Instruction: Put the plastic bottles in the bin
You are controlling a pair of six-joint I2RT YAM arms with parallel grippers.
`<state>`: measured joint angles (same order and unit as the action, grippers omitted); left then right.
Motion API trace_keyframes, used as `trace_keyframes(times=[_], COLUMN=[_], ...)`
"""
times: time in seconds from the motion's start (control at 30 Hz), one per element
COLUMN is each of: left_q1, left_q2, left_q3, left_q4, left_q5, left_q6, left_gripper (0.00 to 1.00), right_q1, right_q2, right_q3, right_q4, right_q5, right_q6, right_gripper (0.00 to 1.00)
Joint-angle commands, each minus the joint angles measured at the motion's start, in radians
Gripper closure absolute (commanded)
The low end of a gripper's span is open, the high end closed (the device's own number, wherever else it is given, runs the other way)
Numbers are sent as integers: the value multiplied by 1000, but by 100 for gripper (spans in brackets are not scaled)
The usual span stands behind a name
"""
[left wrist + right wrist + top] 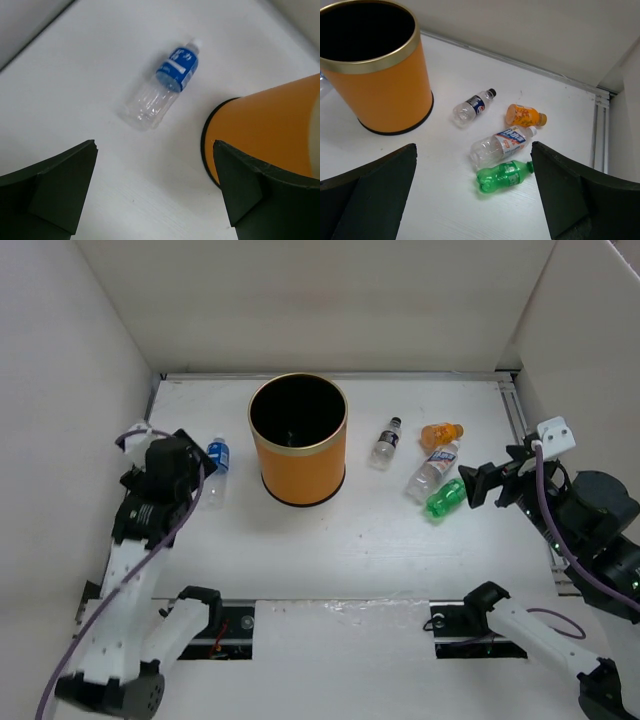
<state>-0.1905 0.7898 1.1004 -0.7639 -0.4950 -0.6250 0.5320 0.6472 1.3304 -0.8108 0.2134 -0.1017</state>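
The orange bin (pixel 300 472) stands upright at the table's middle back, its black inside showing. A clear bottle with a blue label (pixel 216 466) lies left of it. Right of the bin lie a small clear bottle with a dark cap (pixel 386 443), an orange bottle (pixel 441 432), a clear bottle with a white-blue label (pixel 433 468) and a green bottle (pixel 445 498). My left gripper (pixel 154 147) is open and empty above the table, just short of the blue-label bottle (pixel 162 90), with the bin (pixel 270 125) at its right. My right gripper (pixel 474 146) is open and empty above the green bottle (pixel 502 176).
White walls close in the table on the left, back and right. A metal rail (pixel 515 410) runs along the right edge, close to the orange bottle. The right wrist view shows the bin (pixel 380 95) left of the dark-cap bottle (pixel 472 106).
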Motion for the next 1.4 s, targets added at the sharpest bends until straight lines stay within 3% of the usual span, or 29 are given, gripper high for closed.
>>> trace_keyframes(times=[0.0, 0.07, 0.3, 0.47, 0.6, 1.13, 1.37], left_q1=[60, 131, 201, 201, 201, 210, 269], left_q2=[172, 225, 465, 589, 693, 986, 1074], left_q3=[-28, -42, 79, 113, 167, 171, 208], left_q4=[32, 142, 100, 195, 134, 164, 156], left_q5=[86, 249, 199, 364, 297, 312, 239], left_q6=[-42, 45, 136, 249, 258, 281, 240], left_gripper=[0, 0, 0, 0, 0, 0, 0], right_q1=[10, 10, 19, 19, 19, 19, 19], right_q2=[-15, -15, -29, -50, -63, -133, -133], right_q3=[-5, -29, -86, -125, -114, -94, -94], right_q4=[93, 127, 212, 278, 279, 260, 269], right_q5=[-83, -138, -221, -272, -292, -304, -324], right_q6=[-6, -16, -16, 2, 2, -9, -9], right_gripper=[0, 0, 0, 0, 0, 0, 0])
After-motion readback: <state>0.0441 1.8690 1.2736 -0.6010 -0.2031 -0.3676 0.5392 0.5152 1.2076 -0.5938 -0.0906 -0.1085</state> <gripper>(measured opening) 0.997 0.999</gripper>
